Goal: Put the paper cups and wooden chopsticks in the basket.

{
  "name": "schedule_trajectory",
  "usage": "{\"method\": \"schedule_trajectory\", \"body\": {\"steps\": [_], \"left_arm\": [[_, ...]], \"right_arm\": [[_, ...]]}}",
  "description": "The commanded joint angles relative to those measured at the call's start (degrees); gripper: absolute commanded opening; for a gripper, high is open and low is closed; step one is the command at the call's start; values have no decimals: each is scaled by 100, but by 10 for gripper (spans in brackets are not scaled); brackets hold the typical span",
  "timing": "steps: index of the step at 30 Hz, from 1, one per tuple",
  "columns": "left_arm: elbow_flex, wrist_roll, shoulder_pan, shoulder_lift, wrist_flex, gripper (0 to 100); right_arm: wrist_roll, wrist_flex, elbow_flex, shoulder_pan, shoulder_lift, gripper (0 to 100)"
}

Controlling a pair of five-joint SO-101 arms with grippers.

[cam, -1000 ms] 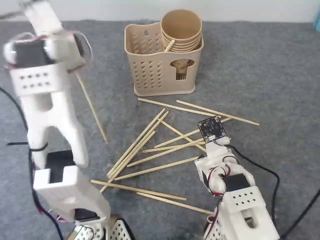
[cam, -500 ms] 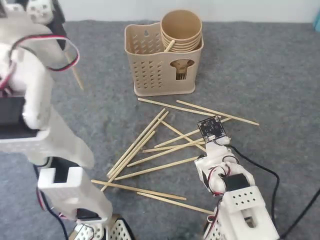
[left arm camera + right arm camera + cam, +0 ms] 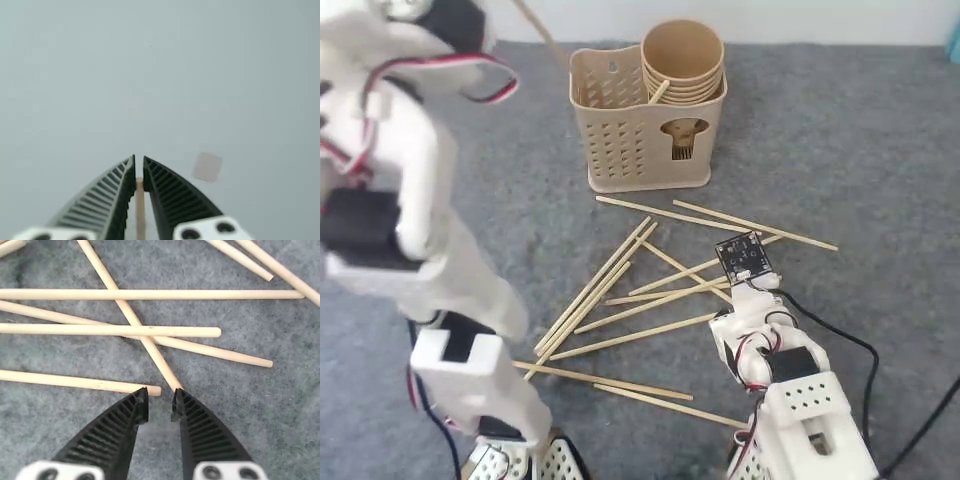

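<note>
One wooden chopstick is shown pinched between the clenched left jaws, which are held high on the left arm with a plain pale wall ahead of them. In the high view the free length of the stick is seen slanting away from those jaws, ending just beside the rear corner of the basket. A stack of paper cups is seated in one compartment of the basket, well beyond both sets of jaws, and a second chopstick is leaned against the stack inside it. The right jaws, on the right arm, are held low over the grey counter, parted by a narrow gap and grasping nothing. Just ahead of one tip lies the end of a flat-lying chopstick; just ahead of the other lies the end of a crossing chopstick. The loose chopsticks are scattered across the counter between the right jaws and the basket, several overlapping.
</note>
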State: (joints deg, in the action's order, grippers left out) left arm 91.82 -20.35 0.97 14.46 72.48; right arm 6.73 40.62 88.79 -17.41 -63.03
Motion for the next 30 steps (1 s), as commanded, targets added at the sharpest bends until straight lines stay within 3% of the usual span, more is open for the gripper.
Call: {"method": "schedule_trajectory", "body": {"steps": [1,25,27,30], "left_arm": [[-40,-97,-167,343,-510,11],[-13,176,-369,2505,-642,21],[-13,176,-369,2497,-281,86],[13,158,-369,2470,413,272]], "right_arm": [[62,-110,-44,31,-119,91],[105,-259,-44,31,-119,91],[105,-259,-44,31,-119,91],[105,-259,-35,31,-119,91]]}}
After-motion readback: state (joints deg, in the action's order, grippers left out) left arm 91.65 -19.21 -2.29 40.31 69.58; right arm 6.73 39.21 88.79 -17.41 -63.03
